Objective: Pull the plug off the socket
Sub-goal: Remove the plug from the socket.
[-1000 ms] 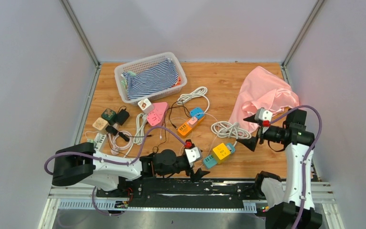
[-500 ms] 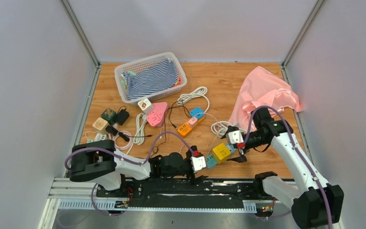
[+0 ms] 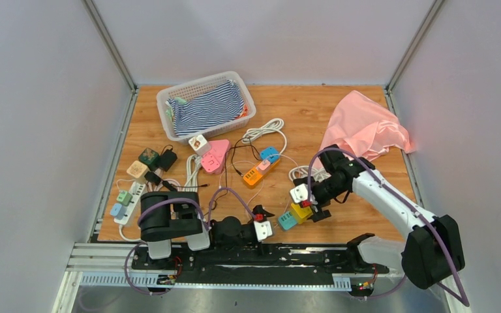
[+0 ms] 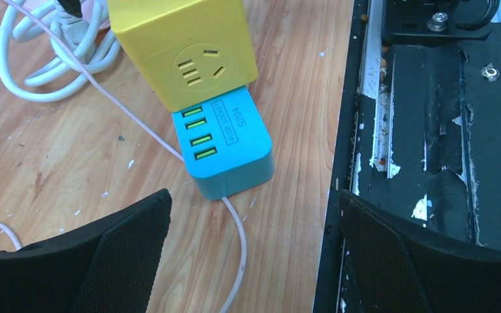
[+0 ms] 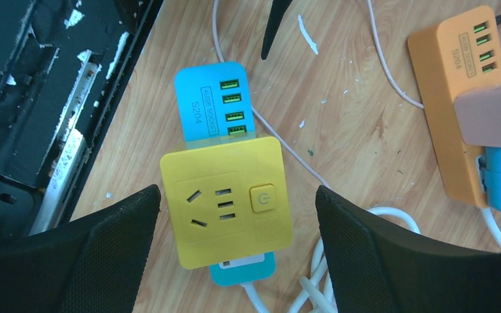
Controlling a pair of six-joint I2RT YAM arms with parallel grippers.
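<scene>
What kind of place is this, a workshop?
Probably a robot training booth in a lab: plain white panels wall in a wooden table, two robot arms sit at its edge, and power strips and a laundry basket lie about as practice props.

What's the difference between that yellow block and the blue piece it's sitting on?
The yellow block is a chunky square; the blue piece is a longer, flatter strip. The yellow block shows plug holes and a power button, the blue piece four small green slots. The yellow block sits on top; the blue piece lies on the wooden table. Both have rounded corners.
</scene>
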